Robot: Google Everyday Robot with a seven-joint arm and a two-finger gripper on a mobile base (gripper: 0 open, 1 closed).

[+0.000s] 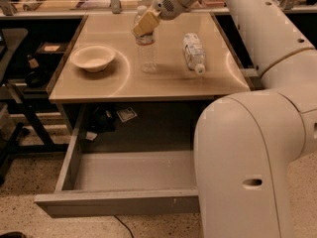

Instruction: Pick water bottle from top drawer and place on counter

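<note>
Around the water bottle (147, 58), upright on the counter (163, 86), we are seeing bare surface up to the front edge, a bowl (93, 58) left of it, a second bottle (194, 52) lying right. Below it the top drawer (129, 171) is standing open. The arm (257, 14) is slanting down, its gripper (145, 25) at the bottle's cap; its grip we cannot tell.

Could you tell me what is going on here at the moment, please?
The robot's hand is at the top of the water bottle, which stands upright on the counter. A bowl sits to one side of it, and a labelled bottle lies on its side at the other. The top drawer is pulled open below the counter. Whether the hand is gripping the water bottle cannot be told.
</note>
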